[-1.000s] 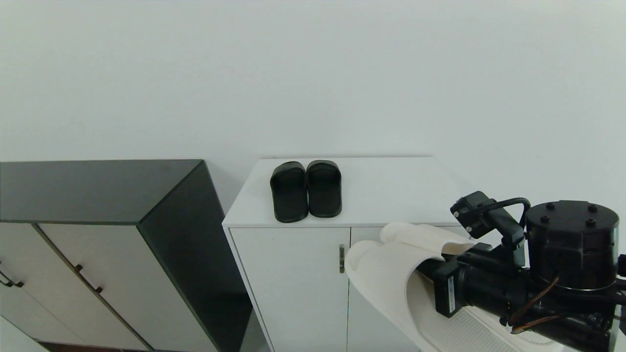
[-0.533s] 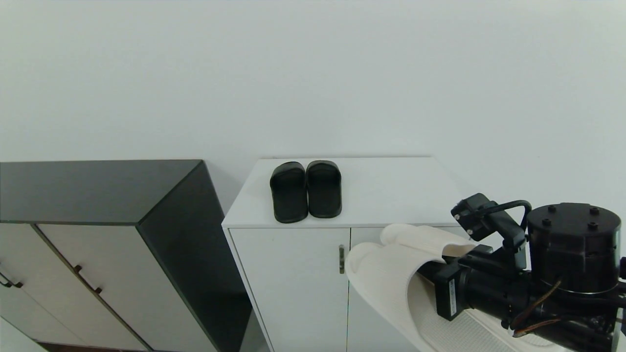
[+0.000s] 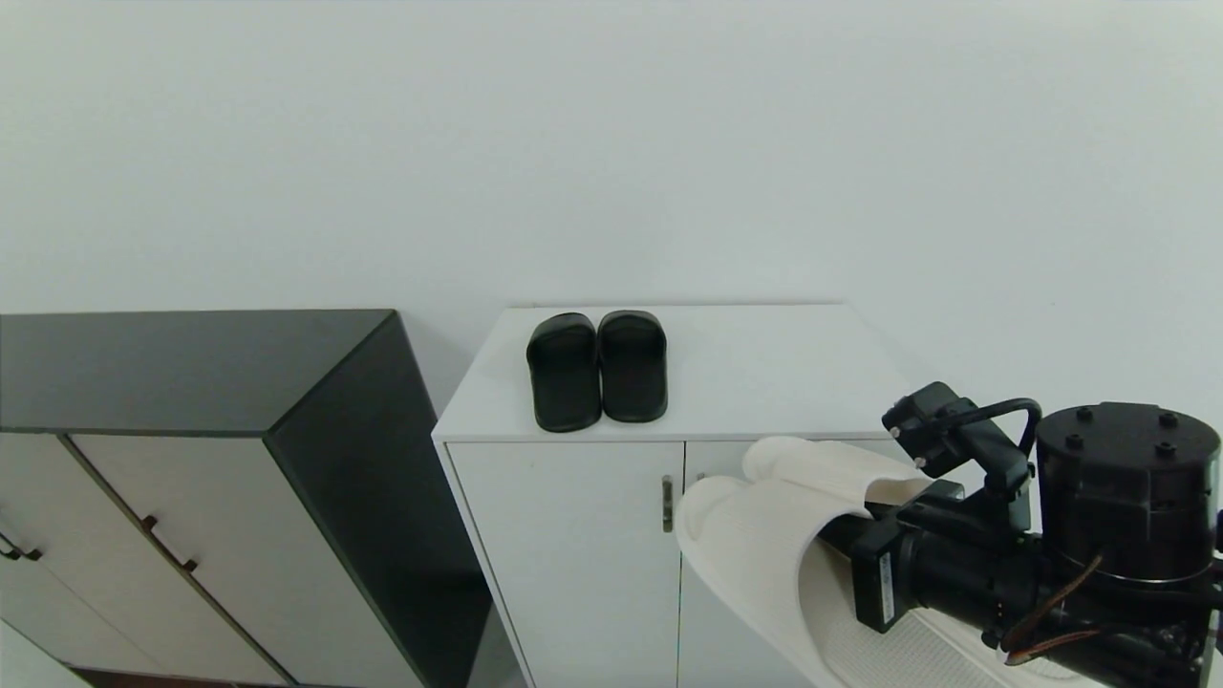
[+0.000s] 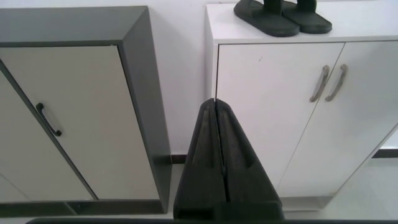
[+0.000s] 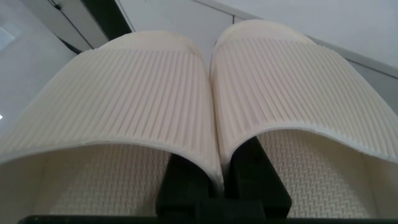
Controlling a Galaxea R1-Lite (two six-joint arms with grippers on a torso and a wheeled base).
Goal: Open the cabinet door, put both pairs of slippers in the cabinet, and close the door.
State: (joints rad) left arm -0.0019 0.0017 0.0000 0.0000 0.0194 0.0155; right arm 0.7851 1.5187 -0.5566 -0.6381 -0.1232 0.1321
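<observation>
**White doors shut, one hand full**

White cabinet (image 3: 764,382) stands in front of me, and both its doors (image 3: 573,554) are shut. The cream slippers (image 3: 764,535) hang near the right door, toes pointing at it. My right gripper (image 5: 219,186) is closed on them, pinching both by their inner sides. The black slippers (image 3: 597,371) sit side by side on top, far left. The two handles (image 4: 326,84) stand upright in the middle. My left gripper (image 4: 219,155) is closed with nothing in it. It is low and left, so the handles lie ahead and to its right. I think this free hand should pull.
</observation>
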